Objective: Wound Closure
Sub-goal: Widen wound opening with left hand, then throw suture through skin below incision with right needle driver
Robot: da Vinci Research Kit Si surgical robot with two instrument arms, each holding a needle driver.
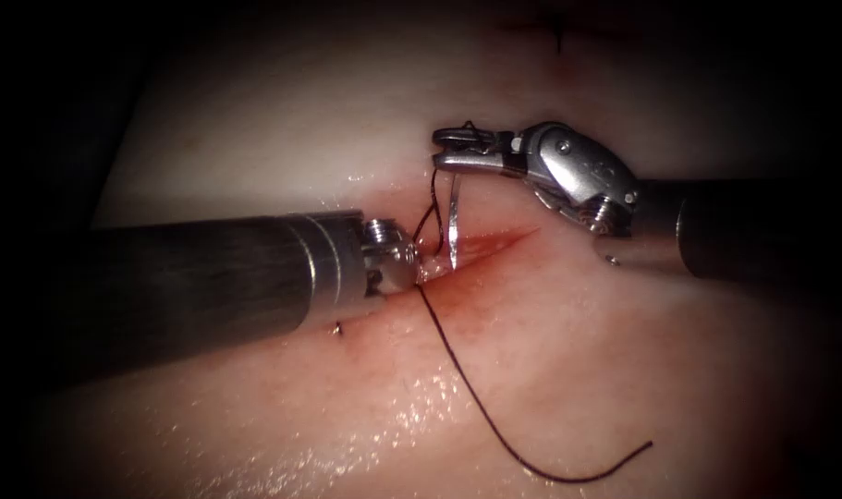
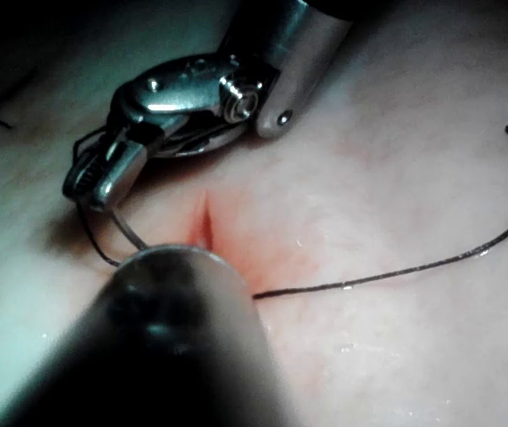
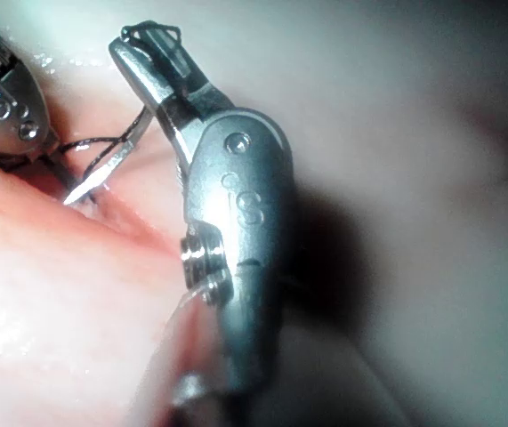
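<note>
The endoscope view takes in both tools over the tissue (image 1: 568,370). The right end effector (image 1: 450,148) comes in from the right and sits above the cut (image 1: 481,248); its jaws are closed on the needle (image 1: 454,226) near its upper end, and the needle hangs down from them so that its lower tip reaches the cut's opening. Whether the tip is actually in the tissue cannot be told here. The left end effector (image 1: 419,268) lies at the left end of the cut with its tip pressed down into the wound, so its jaws are hidden and I cannot tell whether they are parted or what they hold.

The thread (image 1: 494,425) runs from the right jaws down beside the needle to the cut, then trails across the wet tissue toward its near right corner, ending in a free curl.

The left wrist view shows the right end effector (image 2: 89,178) clamped, the needle (image 2: 129,233) curving below it, and the thread (image 2: 396,274) lying loose on the tissue (image 2: 396,356) to the right of the cut (image 2: 204,222).

The right wrist view adds the needle (image 3: 102,173) up close, its pointed tip at the wound edge beside the left end effector (image 3: 44,147), with thread (image 3: 89,142) looped between the 2 tools. The right end effector (image 3: 147,40) grips the other end.

The tissue is pale, glistening, and stained with red fluid (image 1: 457,323) around the cut.
</note>
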